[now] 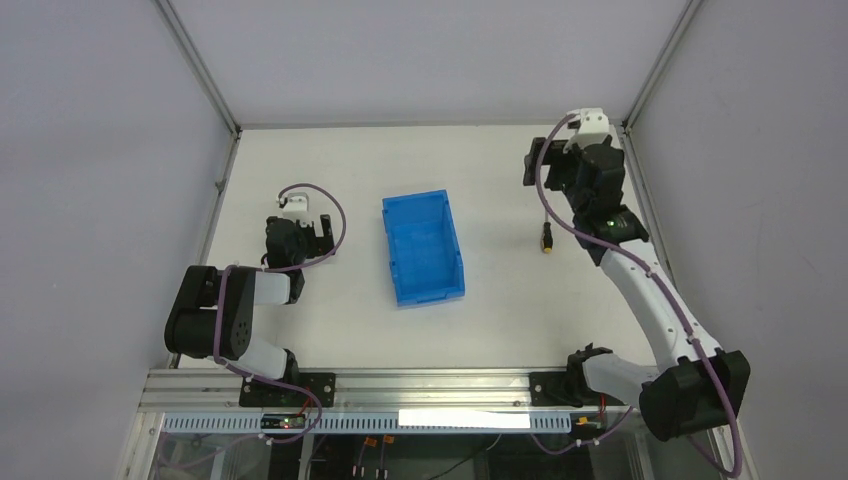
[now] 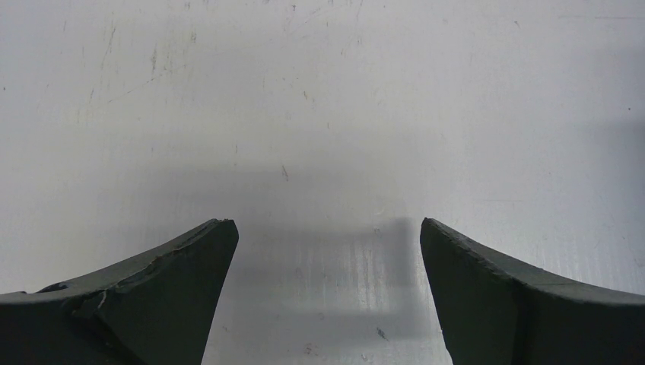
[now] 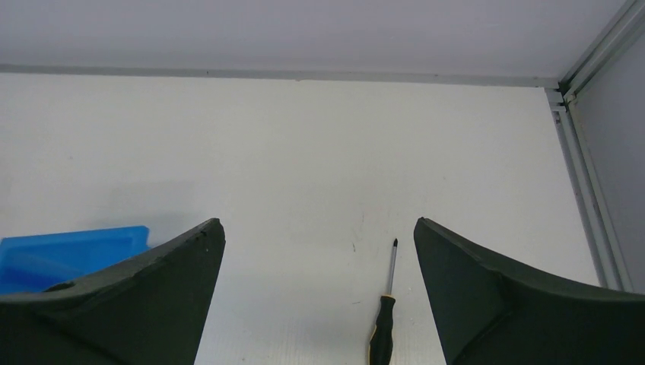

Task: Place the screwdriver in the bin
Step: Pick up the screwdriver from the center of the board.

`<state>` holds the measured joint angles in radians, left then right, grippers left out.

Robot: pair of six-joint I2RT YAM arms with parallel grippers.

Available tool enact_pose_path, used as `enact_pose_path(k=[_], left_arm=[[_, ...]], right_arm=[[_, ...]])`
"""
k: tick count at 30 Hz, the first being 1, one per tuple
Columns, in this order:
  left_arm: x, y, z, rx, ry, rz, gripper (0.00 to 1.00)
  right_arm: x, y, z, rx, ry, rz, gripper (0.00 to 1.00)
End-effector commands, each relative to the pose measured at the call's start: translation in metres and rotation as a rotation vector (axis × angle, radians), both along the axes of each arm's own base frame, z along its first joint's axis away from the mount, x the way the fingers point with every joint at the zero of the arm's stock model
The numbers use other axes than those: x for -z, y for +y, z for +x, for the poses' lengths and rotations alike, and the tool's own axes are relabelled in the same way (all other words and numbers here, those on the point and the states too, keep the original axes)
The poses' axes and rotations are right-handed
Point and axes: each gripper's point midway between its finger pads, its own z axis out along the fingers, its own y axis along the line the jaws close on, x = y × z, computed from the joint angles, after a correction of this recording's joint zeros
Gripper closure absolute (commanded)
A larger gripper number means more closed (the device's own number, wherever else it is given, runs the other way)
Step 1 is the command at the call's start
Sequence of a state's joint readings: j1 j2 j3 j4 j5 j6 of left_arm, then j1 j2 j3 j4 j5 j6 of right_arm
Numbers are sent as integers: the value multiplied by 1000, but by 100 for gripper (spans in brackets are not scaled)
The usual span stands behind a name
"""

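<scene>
The blue bin (image 1: pixel 422 250) stands empty at the table's middle, and its corner shows at the left of the right wrist view (image 3: pixel 68 251). The screwdriver (image 1: pixel 546 235) lies on the table right of the bin, orange end toward the near side. In the right wrist view the screwdriver (image 3: pixel 384 319) lies below and between the fingers, closer to the right one, tip pointing away. My right gripper (image 1: pixel 535 165) (image 3: pixel 317 222) is open and empty, raised above it. My left gripper (image 1: pixel 305 240) (image 2: pixel 327 222) is open and empty, low over bare table left of the bin.
Grey enclosure walls surround the white table, with metal frame rails along its back and right edges (image 3: pixel 589 198). An aluminium rail (image 1: pixel 420 385) with both arm bases runs along the near edge.
</scene>
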<state>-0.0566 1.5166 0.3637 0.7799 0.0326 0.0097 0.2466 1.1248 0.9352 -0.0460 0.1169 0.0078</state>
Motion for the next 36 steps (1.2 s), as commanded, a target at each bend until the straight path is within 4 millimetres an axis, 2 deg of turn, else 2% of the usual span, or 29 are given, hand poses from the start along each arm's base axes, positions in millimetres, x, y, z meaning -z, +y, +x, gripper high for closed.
enact_pose_path(k=[1, 6, 12, 18, 22, 27, 36], left_arm=[[-17, 5, 9, -16, -54, -10, 0], [-17, 4, 9, -14, -55, -10, 0], [-17, 4, 9, -16, -54, -10, 0], [-16, 4, 9, -15, -53, -10, 0], [-17, 4, 9, -15, -55, -9, 0], [-16, 4, 9, -14, -53, -11, 0], [-17, 4, 9, -14, -55, -10, 0]], right_arm=[[-46, 1, -17, 1, 54, 39, 1], [-105, -4, -29, 5, -19, 53, 1], [-154, -12, -46, 15, -73, 36, 1], [-172, -17, -56, 24, -100, 31, 1], [-165, -25, -53, 68, -70, 1, 1], [-139, -31, -41, 101, 17, -62, 1], [-67, -32, -6, 137, 195, -102, 1]])
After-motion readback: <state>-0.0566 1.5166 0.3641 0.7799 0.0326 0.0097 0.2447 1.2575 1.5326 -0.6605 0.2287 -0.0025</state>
